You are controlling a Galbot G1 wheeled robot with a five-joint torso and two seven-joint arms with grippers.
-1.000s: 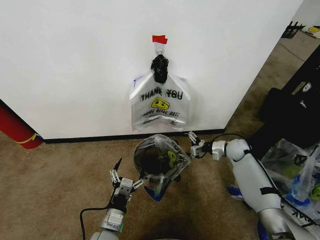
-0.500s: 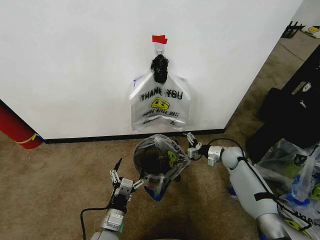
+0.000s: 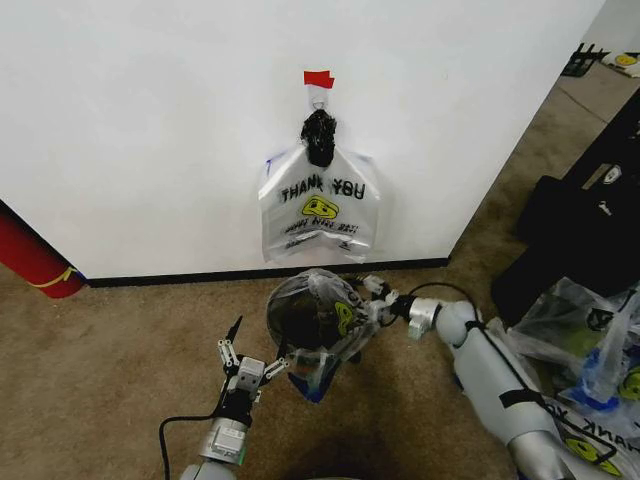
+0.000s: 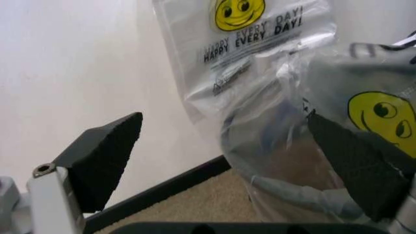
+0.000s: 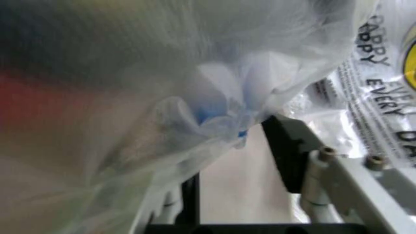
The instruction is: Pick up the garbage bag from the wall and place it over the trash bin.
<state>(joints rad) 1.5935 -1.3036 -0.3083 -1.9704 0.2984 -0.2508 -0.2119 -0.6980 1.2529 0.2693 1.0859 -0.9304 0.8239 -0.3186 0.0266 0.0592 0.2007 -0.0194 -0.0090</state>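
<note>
Thin white plastic already drapes the trash bin on the carpet below the wall, where another garbage bag hangs under a black knotted bundle and red tape. The right tool presses into the draped film at the bin's rim, probably to grip a bunched fold; it is partly open; whether it is closing I cannot tell. The left tool waits spread wide and empty beside the bin. A red cylinder stands well apart
</note>
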